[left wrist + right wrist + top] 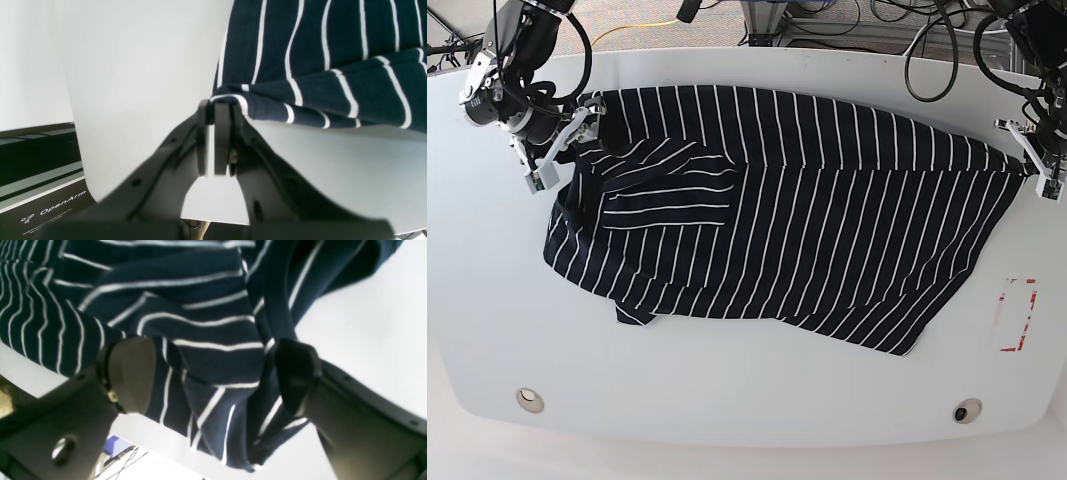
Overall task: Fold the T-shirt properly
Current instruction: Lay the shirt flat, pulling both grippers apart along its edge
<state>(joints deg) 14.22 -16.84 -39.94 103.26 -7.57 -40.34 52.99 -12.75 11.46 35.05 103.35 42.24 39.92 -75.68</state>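
Observation:
The T-shirt (797,215), dark navy with thin white stripes, lies spread across the white table (727,400), with one sleeve folded inward at the left. My left gripper (1027,168) is at the shirt's right edge. In the left wrist view it (218,106) is shut, pinching a corner of the striped T-shirt (317,66). My right gripper (587,125) is over the shirt's upper left part. In the right wrist view it (213,373) stands open, its fingers (130,373) set wide on either side of a bunched fold of T-shirt (206,333) without squeezing it.
A red-and-white marked rectangle (1015,315) lies on the table near the right edge. Two round fittings (528,400) (968,411) sit near the front edge. Cables (847,15) run behind the table. A black OpenArm base (50,206) stands beside the table.

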